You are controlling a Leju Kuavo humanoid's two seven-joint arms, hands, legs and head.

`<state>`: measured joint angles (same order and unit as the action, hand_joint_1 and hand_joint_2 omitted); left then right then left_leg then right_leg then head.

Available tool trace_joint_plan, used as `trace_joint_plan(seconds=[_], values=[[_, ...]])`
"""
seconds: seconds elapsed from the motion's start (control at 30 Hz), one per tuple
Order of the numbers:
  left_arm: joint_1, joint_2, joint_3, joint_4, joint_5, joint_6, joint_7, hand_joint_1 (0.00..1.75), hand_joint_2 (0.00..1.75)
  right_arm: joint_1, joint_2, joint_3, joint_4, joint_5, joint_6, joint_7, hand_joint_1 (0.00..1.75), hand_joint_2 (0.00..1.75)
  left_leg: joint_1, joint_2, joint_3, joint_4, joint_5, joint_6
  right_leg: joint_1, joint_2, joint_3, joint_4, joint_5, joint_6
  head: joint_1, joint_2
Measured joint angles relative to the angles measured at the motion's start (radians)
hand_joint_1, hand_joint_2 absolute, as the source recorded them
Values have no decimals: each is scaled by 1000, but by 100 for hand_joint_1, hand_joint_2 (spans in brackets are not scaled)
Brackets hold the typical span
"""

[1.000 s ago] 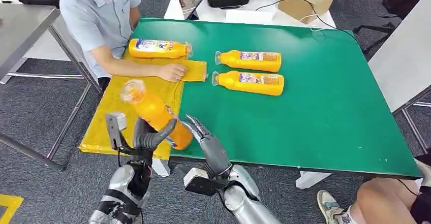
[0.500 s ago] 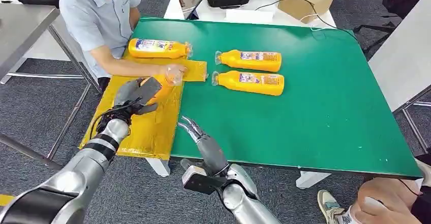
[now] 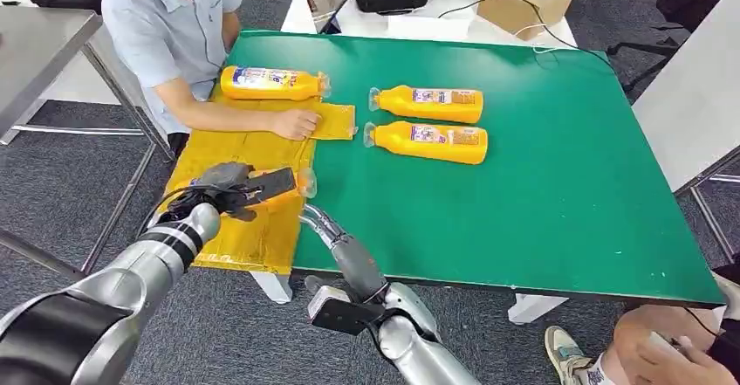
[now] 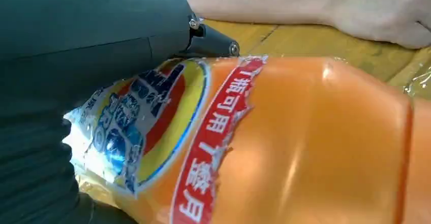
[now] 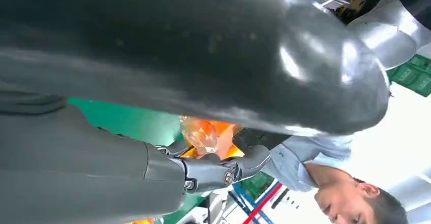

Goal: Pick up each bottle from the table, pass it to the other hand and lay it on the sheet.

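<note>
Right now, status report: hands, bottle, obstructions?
Left hand grips bottle low over yellow sheet. Right hand open, empty. Person's hand rests on sheet's far end.

Bright and evenly lit from above in the head view; soft, faint shadows under the bottles (image 3: 428, 121) on the green table (image 3: 558, 193). Mild bending of straight lines toward the frame edges. Slightly smeared around the left hand (image 3: 229, 187). In the left wrist view, white glare on the held bottle (image 4: 305, 148), foreground blurred. In the right wrist view, sharp highlights on the dark right hand (image 5: 203, 51), lower right washed out.
</note>
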<state>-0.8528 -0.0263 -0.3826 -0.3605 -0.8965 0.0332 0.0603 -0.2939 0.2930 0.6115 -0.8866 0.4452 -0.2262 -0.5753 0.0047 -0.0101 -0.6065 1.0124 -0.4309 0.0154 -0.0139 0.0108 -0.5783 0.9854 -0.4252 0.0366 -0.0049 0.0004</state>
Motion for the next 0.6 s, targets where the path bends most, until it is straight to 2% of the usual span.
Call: trace_joint_plan(seconds=[0.17, 0.33, 0.43, 0.6], values=[[24, -14, 24, 13, 95, -35, -76, 0, 175, -5, 1, 3, 18, 0, 1, -6, 0, 0, 0, 0, 0, 0, 0, 0, 0, 0, 0, 0, 0, 0, 0, 0], [26, -23, 174, 13, 391, -230, -291, 0, 175, -18, 8, 7, 52, -7, -2, -32, 0, 0, 0, -1, 1, 0, 0, 0, 0, 0, 2, 0, 0, 0, 0, 0], [41, -30, 263, 8, 472, -302, -343, 0, 175, -26, 15, 12, 78, -15, -16, -48, 0, 0, 0, 0, 1, 0, 0, 0, 0, 0, 1, 0, 0, 0, 0, 0], [72, -35, 338, -18, 553, -346, -400, 0, 175, -36, 17, 13, 108, -22, -32, -61, 0, 0, 0, 0, 1, 0, 0, 0, 0, 0, 1, 0, 0, 0, 0, 0]])
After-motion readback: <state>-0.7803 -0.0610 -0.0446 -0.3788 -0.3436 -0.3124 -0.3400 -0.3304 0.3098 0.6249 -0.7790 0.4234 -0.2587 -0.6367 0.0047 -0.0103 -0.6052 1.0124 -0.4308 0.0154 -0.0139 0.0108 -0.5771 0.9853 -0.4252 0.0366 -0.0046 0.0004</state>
